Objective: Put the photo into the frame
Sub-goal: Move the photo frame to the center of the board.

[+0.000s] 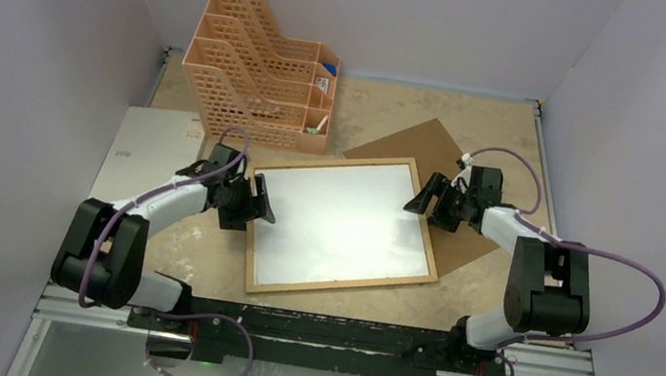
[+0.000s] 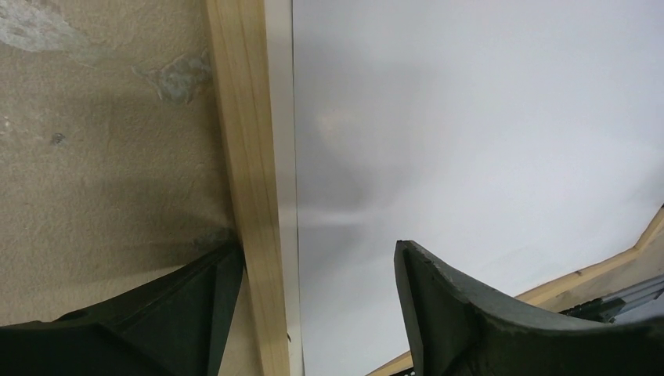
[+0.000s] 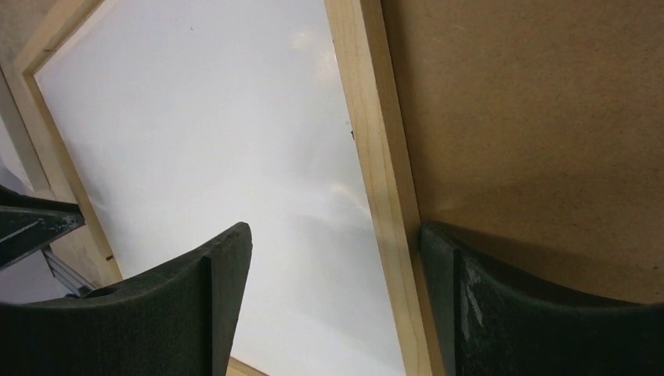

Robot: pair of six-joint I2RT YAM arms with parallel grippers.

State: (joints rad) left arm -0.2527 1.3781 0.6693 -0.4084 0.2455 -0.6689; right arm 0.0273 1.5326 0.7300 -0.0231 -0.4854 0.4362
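Observation:
The light-wood frame (image 1: pixel 342 282) lies flat at mid-table. The photo (image 1: pixel 339 223) lies inside it with its plain white back up, so the picture side is hidden. My left gripper (image 1: pixel 254 203) is open, its jaws straddling the frame's left rail (image 2: pixel 247 157), one finger outside on the table and one over the photo (image 2: pixel 470 141). A narrow pale strip shows between that rail and the photo's edge. My right gripper (image 1: pixel 429 200) is open and straddles the right rail (image 3: pixel 376 157), one finger over the photo (image 3: pixel 211 133) and one over the brown backing board (image 3: pixel 532 117).
The brown backing board (image 1: pixel 419 141) lies partly under the frame's right side. An orange lattice file organizer (image 1: pixel 258 64) stands at the back left. A grey sheet (image 1: pixel 153 148) lies at the table's left edge. Walls enclose the table on three sides.

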